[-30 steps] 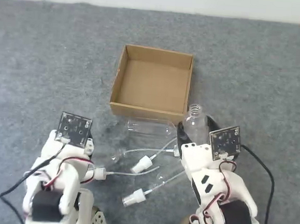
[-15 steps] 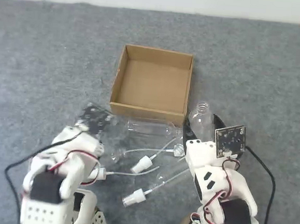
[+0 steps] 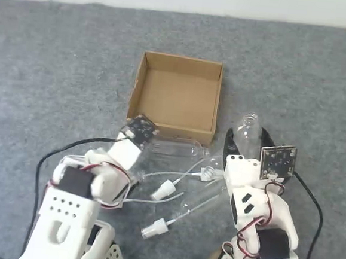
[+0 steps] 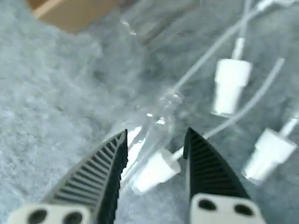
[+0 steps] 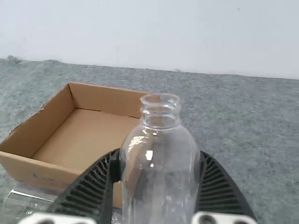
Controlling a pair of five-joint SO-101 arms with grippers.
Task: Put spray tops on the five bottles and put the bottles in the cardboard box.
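My right gripper (image 3: pixel 248 145) is shut on a clear, open-necked bottle (image 3: pixel 248 130), which it holds upright just right of the cardboard box (image 3: pixel 137 93); the same bottle (image 5: pixel 159 158) sits between the dark fingers (image 5: pixel 88 191) in the right wrist view. My left gripper (image 4: pixel 156 135) is open and low over the carpet. A white spray top (image 4: pixel 154 170) and a small clear bottle (image 4: pixel 156 119) lie in its gap. More spray tops (image 3: pixel 163 190) (image 3: pixel 155 227) with long tubes lie between the arms.
Another clear bottle (image 3: pixel 174 147) lies on its side along the box's near wall. The box (image 5: pixel 88 130) is open, with nothing inside. Grey carpet (image 3: pixel 58 66) stretches around it, and a white wall (image 5: pixel 187 28) stands behind.
The left arm has swung forward and right, down over the spray tops. The right arm has carried the upright bottle a little to the right.
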